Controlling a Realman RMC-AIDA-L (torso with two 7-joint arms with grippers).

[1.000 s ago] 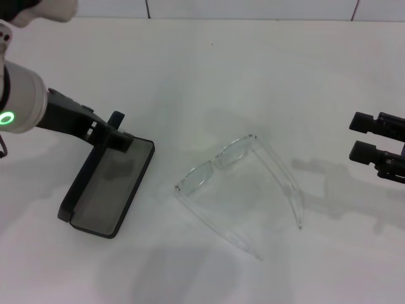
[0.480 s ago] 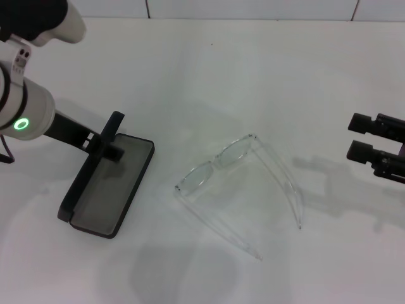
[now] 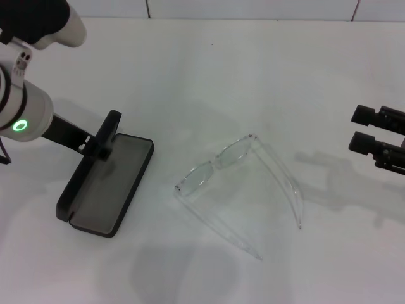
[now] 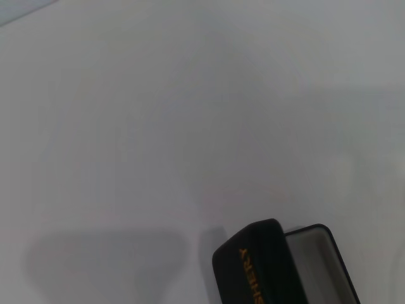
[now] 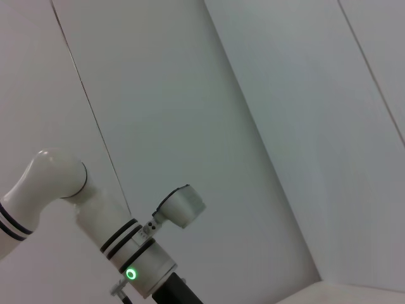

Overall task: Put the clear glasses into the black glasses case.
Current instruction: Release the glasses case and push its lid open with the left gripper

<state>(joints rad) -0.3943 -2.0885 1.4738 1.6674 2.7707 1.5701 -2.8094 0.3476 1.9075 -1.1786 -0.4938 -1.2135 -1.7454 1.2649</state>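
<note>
On the left, the left hand (image 3: 101, 140) sits at the far end of the black glasses case (image 3: 107, 187), which lies open on the desk (image 3: 209, 69) showing its grey lining; whether its fingers pinch the raised lid cannot be told. Well apart to the right, the clear glasses (image 3: 240, 183) rest unfolded, untouched. At the right edge hangs the right hand (image 3: 373, 133), fingers spread. Judged, the case is not ready yet; next its lid needs opening wider.
</note>
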